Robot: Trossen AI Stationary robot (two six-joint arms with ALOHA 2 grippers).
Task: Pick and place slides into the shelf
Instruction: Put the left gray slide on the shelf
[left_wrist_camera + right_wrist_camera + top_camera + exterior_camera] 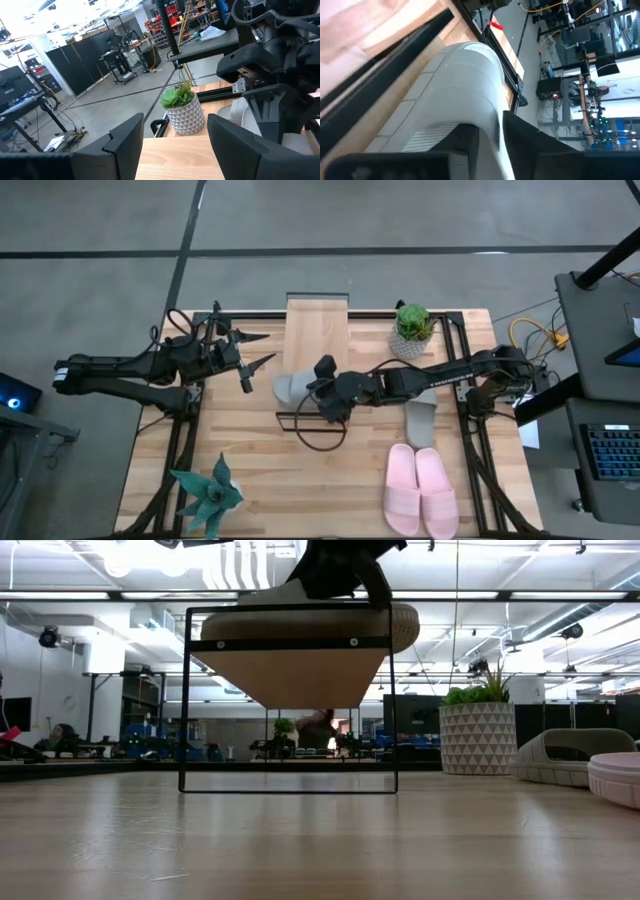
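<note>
The shelf [317, 330] stands mid-table, a light plank in a thin black frame [288, 700]. One grey slide [290, 387] lies at the plank's near end, seen on top of it in the low view [400, 625]. My right gripper [325, 385] is shut on this slide. The second grey slide [421, 420] rests sole-down on the table to the right. The pink pair [420, 490] lies side by side near the right front. My left gripper [255, 350] hovers open just left of the shelf, touching nothing. My right gripper [492, 132] pinches a raised pale edge of the grey slide [492, 112] between its two fingers [465, 142]; strap or side wall, I cannot tell. It comes from above [340, 575], slanting in from the table's right. The slide lies roughly level on the plank, one end overhanging the frame.
A potted plant in a white patterned pot [412, 330] stands right of the shelf's far end. A spiky green plant [207, 495] sits at the near left corner. The shelf's black frame [310, 430] reaches toward the near edge. Bare tabletop lies between the frame and the near edge.
</note>
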